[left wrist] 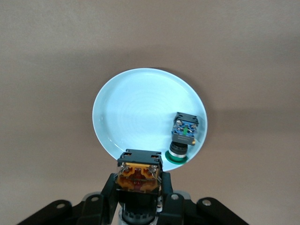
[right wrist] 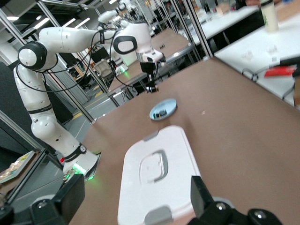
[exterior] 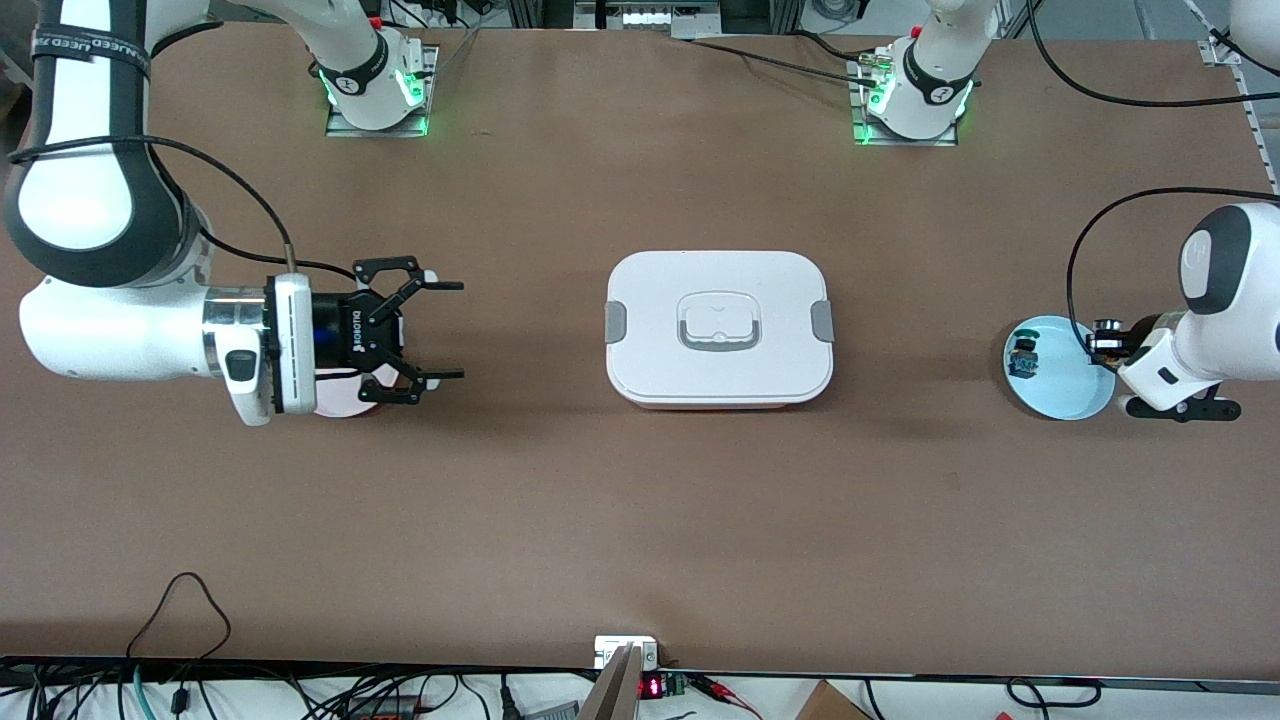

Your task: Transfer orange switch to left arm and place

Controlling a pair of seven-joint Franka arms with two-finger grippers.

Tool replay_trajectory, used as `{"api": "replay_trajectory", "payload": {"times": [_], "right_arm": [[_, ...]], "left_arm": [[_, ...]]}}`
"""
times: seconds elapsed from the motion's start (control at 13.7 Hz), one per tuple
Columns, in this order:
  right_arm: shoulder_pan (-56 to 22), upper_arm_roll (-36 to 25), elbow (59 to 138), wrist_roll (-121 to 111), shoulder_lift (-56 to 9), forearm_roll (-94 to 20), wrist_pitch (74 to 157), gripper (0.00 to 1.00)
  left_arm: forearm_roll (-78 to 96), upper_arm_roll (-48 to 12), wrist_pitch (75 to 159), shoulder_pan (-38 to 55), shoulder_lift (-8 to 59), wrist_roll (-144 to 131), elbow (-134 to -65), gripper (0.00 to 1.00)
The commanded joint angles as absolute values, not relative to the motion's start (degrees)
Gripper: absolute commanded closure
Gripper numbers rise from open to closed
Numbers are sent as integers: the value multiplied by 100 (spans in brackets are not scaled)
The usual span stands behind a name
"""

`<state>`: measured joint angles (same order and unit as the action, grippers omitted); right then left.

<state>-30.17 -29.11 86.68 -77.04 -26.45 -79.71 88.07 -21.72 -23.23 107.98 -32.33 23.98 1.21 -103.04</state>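
My left gripper (left wrist: 138, 180) is shut on the orange switch (left wrist: 138, 174), holding it well above the edge of a light blue plate (left wrist: 136, 112). In the front view the left gripper (exterior: 1105, 342) is over the plate's (exterior: 1065, 385) edge at the left arm's end of the table. A blue-and-black switch (left wrist: 183, 133) lies in the plate. The white box (exterior: 718, 328) sits mid-table; it also shows in the right wrist view (right wrist: 159, 178). My right gripper (exterior: 445, 330) is open and empty, held level and pointing toward the box.
A pink plate (exterior: 350, 400) lies under the right gripper's wrist. Both arm bases (exterior: 375, 85) stand along the table edge farthest from the front camera. Cables and a small device (exterior: 625, 655) sit at the nearest edge.
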Motion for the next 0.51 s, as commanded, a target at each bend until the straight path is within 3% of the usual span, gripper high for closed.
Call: {"api": "replay_trajectory", "payload": {"times": [0.0,0.44], "right_arm": [[-3015,-3023,8771,-6676,-2426,-7499,8719,0],[-3023,-3050,8763,-4293,-2312,-5997,8911,0]], "left_arm": [[-2434,-2391,11117,-3392,2399,316,-10538,100],[-2873,-2338,12066,-3639,2847,281,-10802,100]]}}
